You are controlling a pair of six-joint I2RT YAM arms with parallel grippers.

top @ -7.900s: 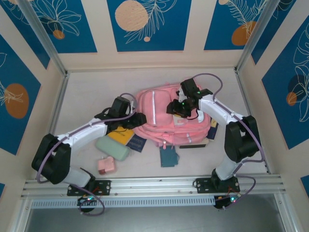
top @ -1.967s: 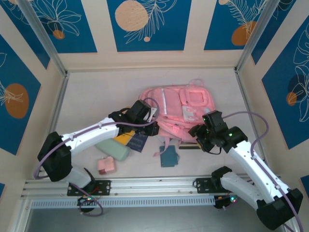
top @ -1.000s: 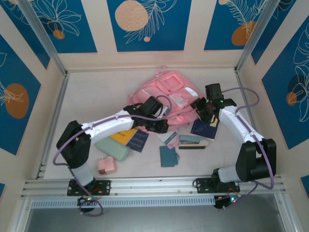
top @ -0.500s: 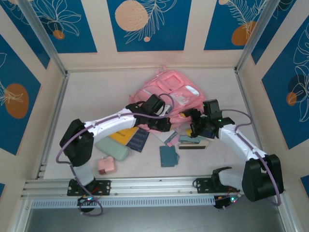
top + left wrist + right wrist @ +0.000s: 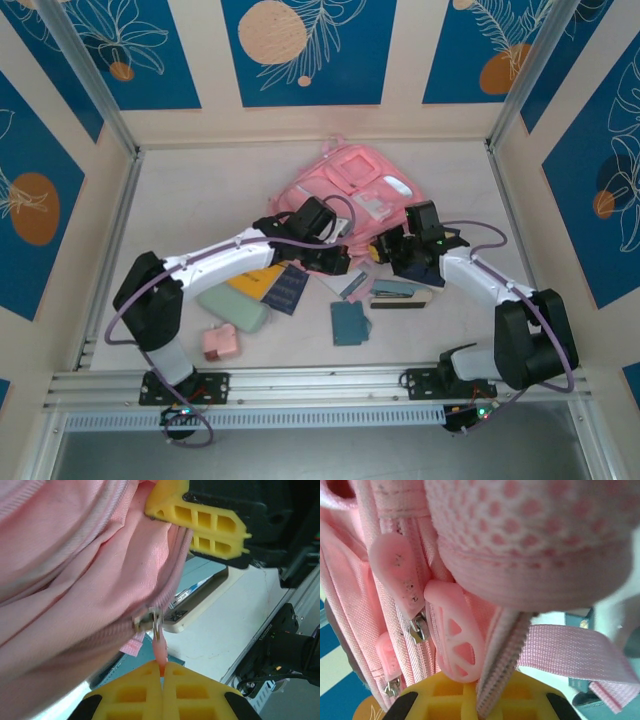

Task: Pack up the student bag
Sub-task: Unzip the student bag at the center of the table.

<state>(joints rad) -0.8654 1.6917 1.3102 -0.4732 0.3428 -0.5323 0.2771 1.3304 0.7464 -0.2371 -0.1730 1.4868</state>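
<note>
Both fingers (image 5: pixel 125 696) now on student bag (image 5: pixel 345 182)

Right end effector (image 5: pixel 392 247), open before, now clamped onto student bag (image 5: pixel 342 182).

woven cloth student bag (image 5: pixel 75 580), metal zipper slider (image 5: pixel 149 620)

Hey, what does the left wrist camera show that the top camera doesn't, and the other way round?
Left wrist: close detail of the left gripper shut on a thin pink zipper pull that hangs from a metal slider.
Top: the loose items lying near the arms, namely a mint case and a small pink pouch.
Both: the student bag and the pale table.
</note>
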